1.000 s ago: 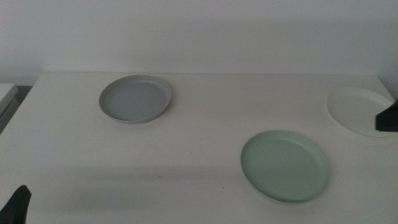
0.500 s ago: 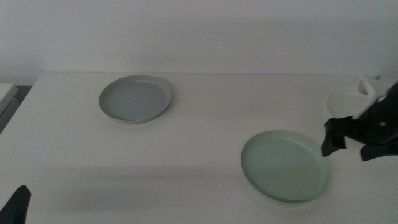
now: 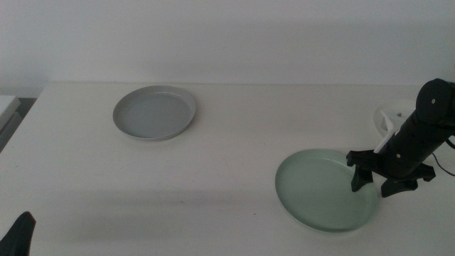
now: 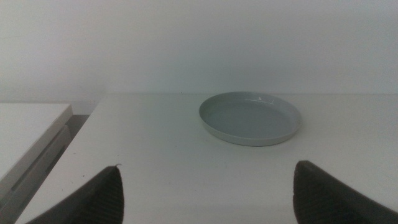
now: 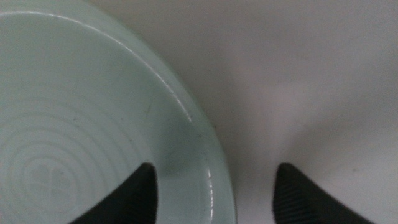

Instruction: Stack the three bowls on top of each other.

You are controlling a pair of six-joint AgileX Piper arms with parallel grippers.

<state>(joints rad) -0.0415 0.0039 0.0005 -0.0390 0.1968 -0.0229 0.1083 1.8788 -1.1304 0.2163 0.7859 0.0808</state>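
The mint green bowl (image 3: 326,189) lies flat on the surface (image 3: 227,171) at its near right, and the right pincer (image 3: 377,183) hangs spread open over the bowl's right rim, one jaw above the inside slope and the other above the bare surface just outside, as the right wrist view shows; nothing is gripped yet. The rim is low and thin, so a closing pinch could slide off it, or a jaw coming down on the edge could tip or shove the bowl rather than straddle it; a one-sided hold on so wide a dish may also let it sag when lifted. The grey bowl (image 3: 154,113) sits well apart at the far left, unstacked. The white bowl (image 3: 392,118) is mostly hidden behind the right arm, only a pale sliver showing near the right edge; its exact position is hard to judge. The left pincer (image 4: 205,196) waits raised at the near left, jaws wide apart, facing the grey bowl.
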